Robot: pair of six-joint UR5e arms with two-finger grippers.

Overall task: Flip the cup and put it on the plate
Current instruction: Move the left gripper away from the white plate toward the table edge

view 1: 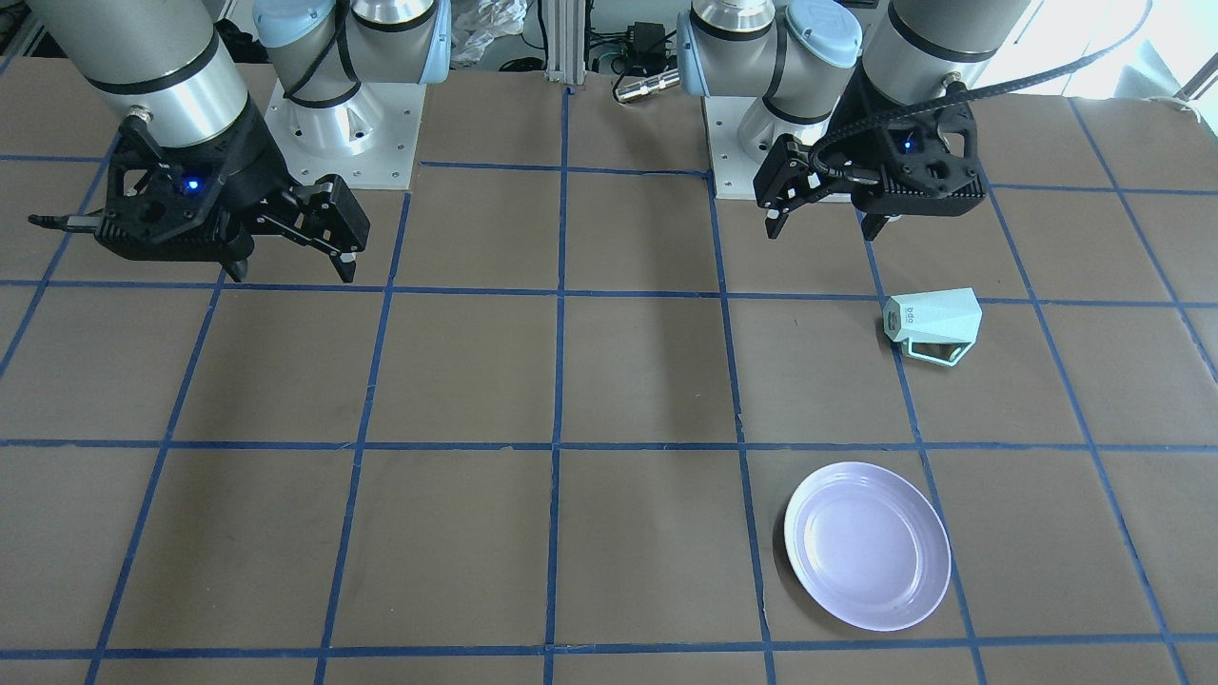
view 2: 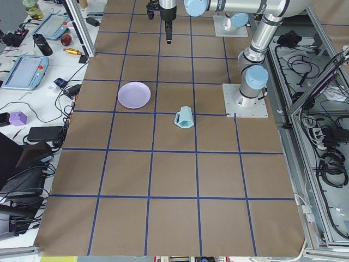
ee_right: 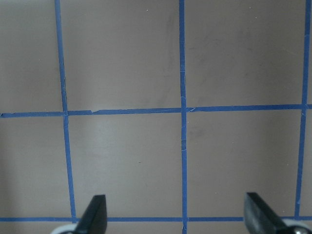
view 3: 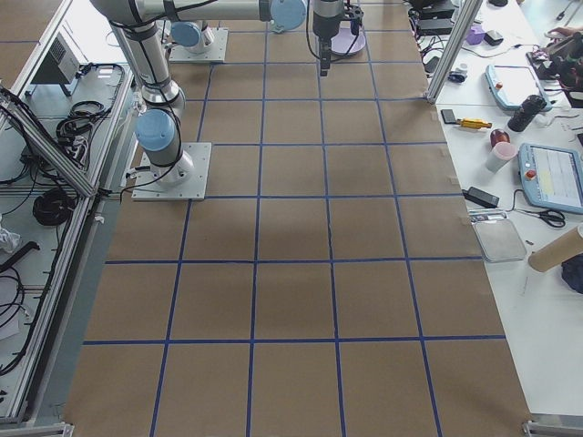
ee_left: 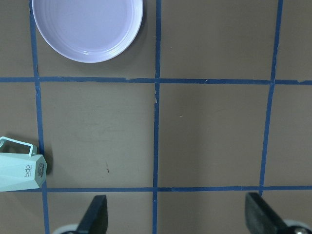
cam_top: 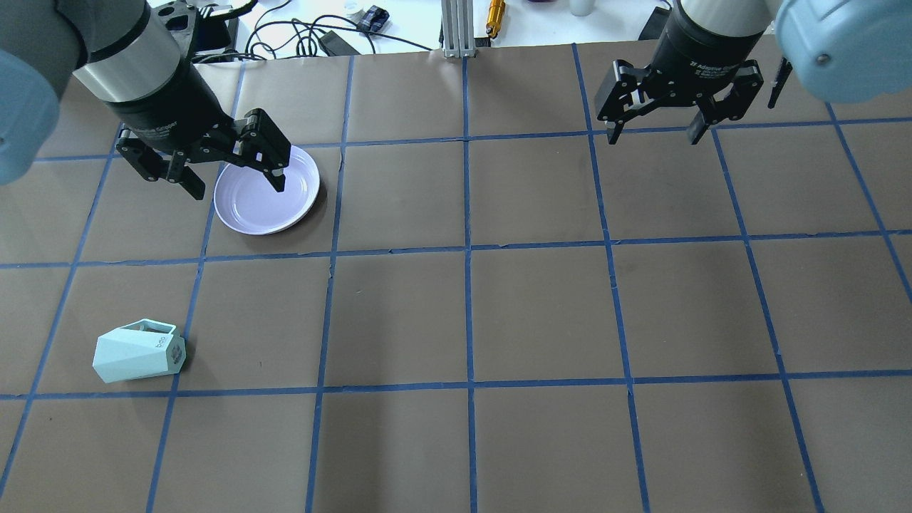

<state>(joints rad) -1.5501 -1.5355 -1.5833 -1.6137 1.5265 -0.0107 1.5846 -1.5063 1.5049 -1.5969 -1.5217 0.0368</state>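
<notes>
The table [cam_top: 541,313], covered in brown paper with a blue tape grid, shows in every view. The left arm [cam_top: 135,64] comes in at the upper left of the overhead view and the right arm [cam_top: 712,28] at the upper right, both raised off the table.

The left gripper [cam_top: 237,189] has its jaws spread wide and holds nothing. In the overhead view it overlaps the upper part of the plate, but the front view shows it at the upper right, well apart from both plate and cup. The right gripper [cam_top: 653,135] also hangs with its jaws wide and empty, over bare paper at the upper right of the overhead view.

The plate [cam_top: 256,214] lies flat in the upper left of the overhead view, inside one grid square, with nothing on it.

The cup [cam_top: 135,353] lies on its side on the table at the lower left of that view, well apart from the plate. Its lettered base points toward the frame's right, its wider mouth toward the left, and its handle toward the top.
</notes>
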